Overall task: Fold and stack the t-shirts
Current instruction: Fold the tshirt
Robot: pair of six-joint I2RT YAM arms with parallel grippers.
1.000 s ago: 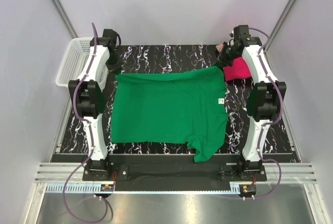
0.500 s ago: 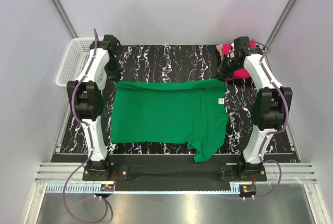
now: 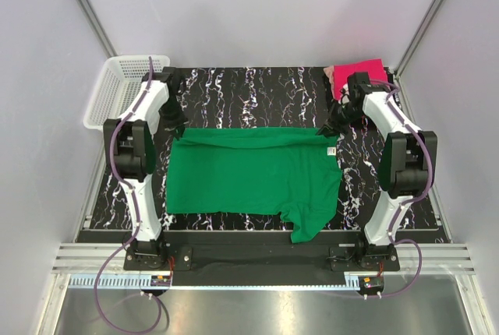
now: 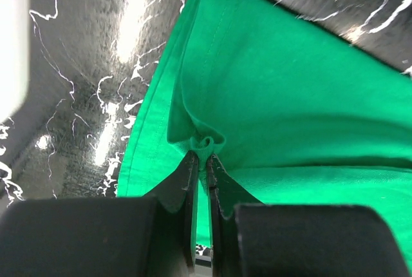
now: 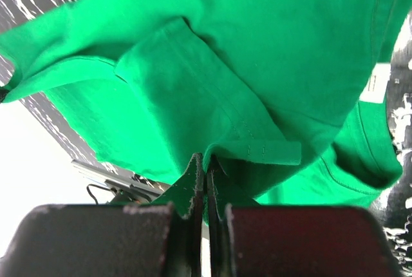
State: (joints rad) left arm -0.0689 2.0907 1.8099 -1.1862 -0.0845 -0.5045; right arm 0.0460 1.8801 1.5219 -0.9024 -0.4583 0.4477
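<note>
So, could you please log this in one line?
green t-shirt: far edge raised; left jaws: shut on it; right jaws: shut on it; pink t-shirt: far-right

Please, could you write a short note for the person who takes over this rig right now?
Left gripper: shut on the far left corner of the green t-shirt.
Right gripper: shut on its far right corner.
Pink t-shirt: far right corner of the table, apart from the green one.
Done: the green one's far edge is lifted and partly folded toward the near side.
Left: finish this fold, fold the rest, stack both.
</note>
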